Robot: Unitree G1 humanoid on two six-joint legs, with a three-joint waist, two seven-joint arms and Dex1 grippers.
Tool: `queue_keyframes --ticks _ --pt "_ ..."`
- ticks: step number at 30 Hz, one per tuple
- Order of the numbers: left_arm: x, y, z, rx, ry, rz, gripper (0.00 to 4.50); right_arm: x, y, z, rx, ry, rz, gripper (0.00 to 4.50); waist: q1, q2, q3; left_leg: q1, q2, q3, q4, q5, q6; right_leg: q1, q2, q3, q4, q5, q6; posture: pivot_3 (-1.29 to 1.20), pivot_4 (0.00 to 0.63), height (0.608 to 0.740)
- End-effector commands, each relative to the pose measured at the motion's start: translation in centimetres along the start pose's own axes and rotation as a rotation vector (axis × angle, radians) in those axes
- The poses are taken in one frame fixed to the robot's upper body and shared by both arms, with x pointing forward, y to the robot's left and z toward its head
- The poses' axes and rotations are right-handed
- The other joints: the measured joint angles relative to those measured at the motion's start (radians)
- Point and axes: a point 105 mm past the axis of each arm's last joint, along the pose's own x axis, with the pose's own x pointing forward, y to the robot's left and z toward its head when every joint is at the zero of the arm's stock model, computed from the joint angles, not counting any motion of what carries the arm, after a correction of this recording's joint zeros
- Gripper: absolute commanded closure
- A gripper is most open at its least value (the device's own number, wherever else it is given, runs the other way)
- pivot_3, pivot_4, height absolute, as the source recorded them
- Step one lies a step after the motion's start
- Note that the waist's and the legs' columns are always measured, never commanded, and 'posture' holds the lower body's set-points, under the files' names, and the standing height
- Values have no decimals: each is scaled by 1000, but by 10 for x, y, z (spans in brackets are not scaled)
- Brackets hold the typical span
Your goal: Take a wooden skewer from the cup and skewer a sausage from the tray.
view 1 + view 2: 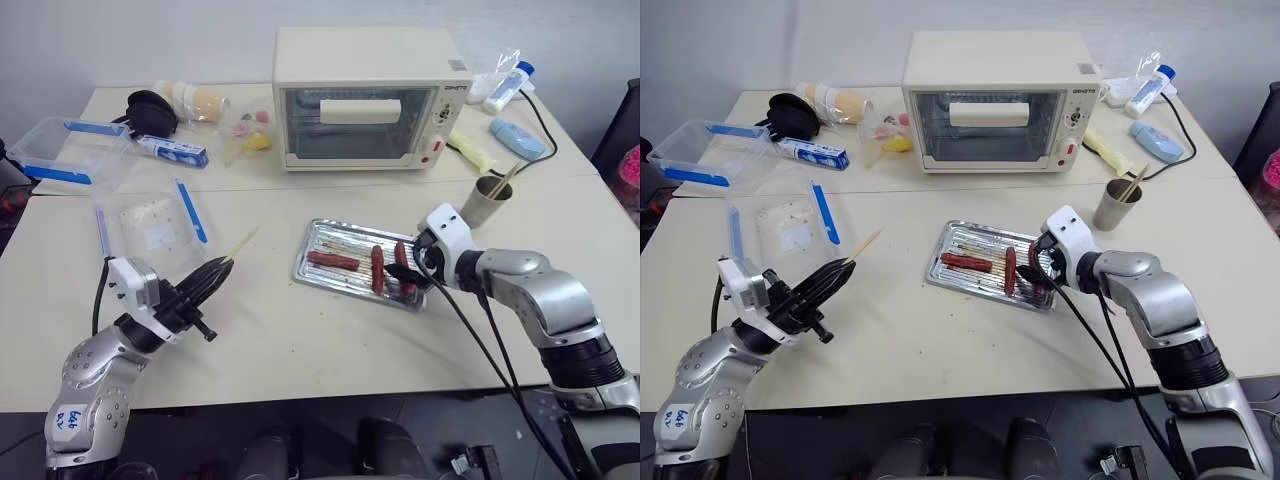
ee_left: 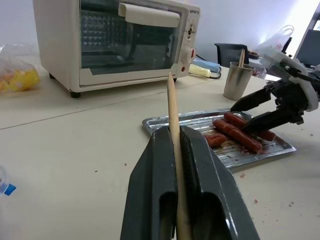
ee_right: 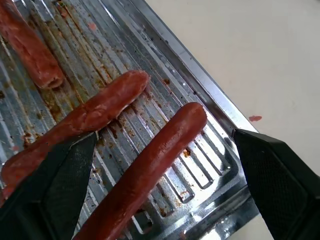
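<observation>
- The left gripper sits nearest, low at the table's near-left, its two black fingers pressed together on a wooden skewer whose pale tip pokes out ahead, aimed up and toward the tray
- So the first step looks done: a stick is out of the cup and in hand; the step now in hand is getting hold of a sausage
- The right gripper is over the tray's right end, fingers spread wide, one to each side of the sausage that lies closest to that end; in the right wrist view neither finger clearly touches it yet
- Two more sausages lie in the tray, one beside the targeted one and one further toward the left end
- Next move, as I judge it: lower and close the right fingers around the sausage without also catching its neighbour, which lies just beside one finger, then lift it and bring its end in line with the skewer tip
- The sausage looks smooth and greasy, so it may slip under a light grip
- Further back, the cup stands just beyond the right arm with more sticks in it
- Farthest, a toaster oven sits at the back of the table
</observation>
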Motion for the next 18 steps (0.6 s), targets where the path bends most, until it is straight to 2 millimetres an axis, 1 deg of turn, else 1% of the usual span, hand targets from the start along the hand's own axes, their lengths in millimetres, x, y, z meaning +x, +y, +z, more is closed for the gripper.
queue_keyframes --ticks 1,5,9,10,15,18 --pt "1 -5 11 43 -36 -7 4500 1 -2 9 -29 -32 -9 955 0 0 0 0 0 0 0 0 0 0 0 0 0 0 0 0 150 740" --pt "2 -5 12 46 -42 -5 4500 2 -4 7 -25 -29 -12 2295 0 0 0 0 0 0 0 0 0 0 0 0 0 0 0 0 150 740" --pt "2 -4 12 48 -44 -6 4500 3 -1 6 -37 -30 -1 3740 0 0 0 0 0 0 0 0 0 0 0 0 0 0 0 0 150 740" --pt "3 -4 13 48 -44 -8 4500 3 -1 6 -40 -30 1 4003 0 0 0 0 0 0 0 0 0 0 0 0 0 0 0 0 150 740" --pt "4 -5 12 48 -46 -25 4500 3 2 9 -60 -48 23 4003 0 0 0 0 0 0 0 0 0 0 -1 0 0 0 0 0 150 740" --pt "7 -7 11 45 -42 -58 4500 -1 5 14 -98 -80 56 4003 1 0 0 0 0 0 0 0 0 0 0 0 0 0 0 0 150 740"
